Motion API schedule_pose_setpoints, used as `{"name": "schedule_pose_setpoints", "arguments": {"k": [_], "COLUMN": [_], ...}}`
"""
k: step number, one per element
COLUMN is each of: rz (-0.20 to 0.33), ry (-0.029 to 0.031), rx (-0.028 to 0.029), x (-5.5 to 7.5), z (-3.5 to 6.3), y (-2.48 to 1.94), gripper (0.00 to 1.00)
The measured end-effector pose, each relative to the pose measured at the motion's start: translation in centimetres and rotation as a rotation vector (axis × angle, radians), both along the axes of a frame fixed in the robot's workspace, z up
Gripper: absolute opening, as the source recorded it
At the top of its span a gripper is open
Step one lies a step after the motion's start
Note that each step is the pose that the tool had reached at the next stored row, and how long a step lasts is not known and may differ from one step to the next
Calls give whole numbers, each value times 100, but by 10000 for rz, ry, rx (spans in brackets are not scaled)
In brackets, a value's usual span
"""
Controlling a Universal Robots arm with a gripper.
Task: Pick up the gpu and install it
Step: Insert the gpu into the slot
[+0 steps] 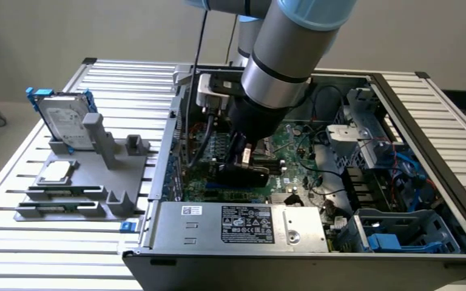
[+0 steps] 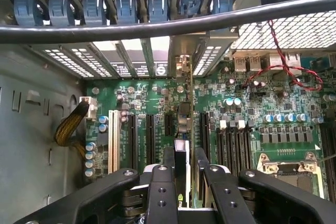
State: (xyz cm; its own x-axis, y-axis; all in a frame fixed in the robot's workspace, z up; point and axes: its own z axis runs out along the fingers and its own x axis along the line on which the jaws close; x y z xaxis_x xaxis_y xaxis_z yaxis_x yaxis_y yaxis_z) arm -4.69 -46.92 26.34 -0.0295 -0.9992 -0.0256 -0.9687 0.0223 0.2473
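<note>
Jaws closed on gpu [image 1: 243, 174], one finger on each face; in wrist view fingers [image 2: 168, 171] flank card seen edge-on. Gpu hangs inside open computer case [image 1: 298, 270] at centre of exterior view, black shroud low over green motherboard [image 1: 291, 140], lined up along expansion slots [image 2: 150, 129]. I can't tell whether card edge touches slot. Silver bracket [image 2: 182, 65] sits by rear slot openings. Hard drive [image 1: 61, 115] stands in grey holder [image 1: 95, 176] at exterior view's left, on slatted counter [image 1: 22, 254].
</note>
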Motion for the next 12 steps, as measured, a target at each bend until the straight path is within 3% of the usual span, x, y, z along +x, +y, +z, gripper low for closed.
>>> {"name": "schedule_pose_setpoints", "arguments": {"k": [5,12], "rz": [86,86], "ry": [0,-3], "rx": [13,79], "x": [1,1], "z": [-2,-9], "y": [7,9], "gripper": [26,26]}}
